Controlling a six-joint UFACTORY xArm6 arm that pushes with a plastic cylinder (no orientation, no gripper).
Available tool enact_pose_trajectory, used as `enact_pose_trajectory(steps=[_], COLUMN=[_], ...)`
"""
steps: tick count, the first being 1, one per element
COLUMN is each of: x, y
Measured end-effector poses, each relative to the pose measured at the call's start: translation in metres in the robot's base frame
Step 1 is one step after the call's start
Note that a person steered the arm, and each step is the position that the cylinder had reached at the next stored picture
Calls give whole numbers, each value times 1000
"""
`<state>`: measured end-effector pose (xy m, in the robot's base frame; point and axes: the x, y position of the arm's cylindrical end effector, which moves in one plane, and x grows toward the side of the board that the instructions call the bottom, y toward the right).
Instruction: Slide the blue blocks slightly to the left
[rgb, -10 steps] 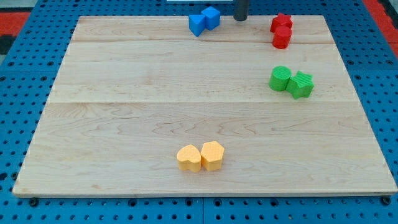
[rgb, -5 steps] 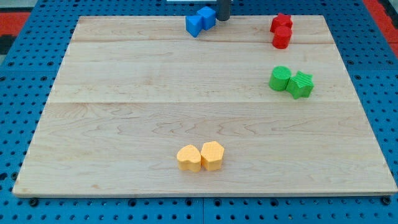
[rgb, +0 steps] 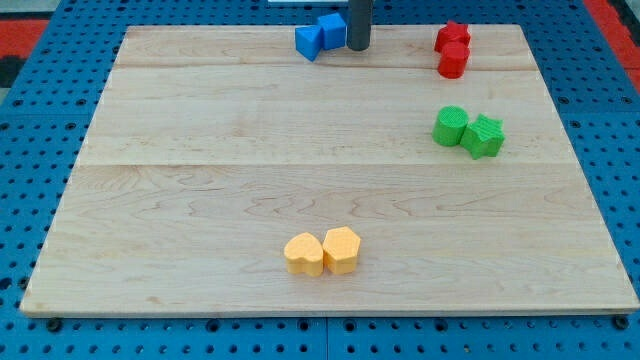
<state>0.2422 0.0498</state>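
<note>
Camera view: my tip (rgb: 358, 47) touches the blue cube (rgb: 333, 30) at its 3 o'clock, grasping nothing; blue wedge-like block (rgb: 308, 42) at the cube's 8 o'clock.

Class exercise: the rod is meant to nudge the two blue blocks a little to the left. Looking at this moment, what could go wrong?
1. My tip presses only the right-hand blue block; the pair may pivot or split from the left blue block rather than slide together.
2. Both blue blocks sit at the board's top edge, so a skewed push might tip them off.
3. "Slightly" is easy to overshoot.
</note>
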Motion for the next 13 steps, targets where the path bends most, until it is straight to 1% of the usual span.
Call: enact_pose_trajectory(steps=[1,2,3,5,6,11,12,13], x=[16,14,1,-38,-50,-48,-41,-24], y=[5,24,34,34,32,-44,-53,-62])
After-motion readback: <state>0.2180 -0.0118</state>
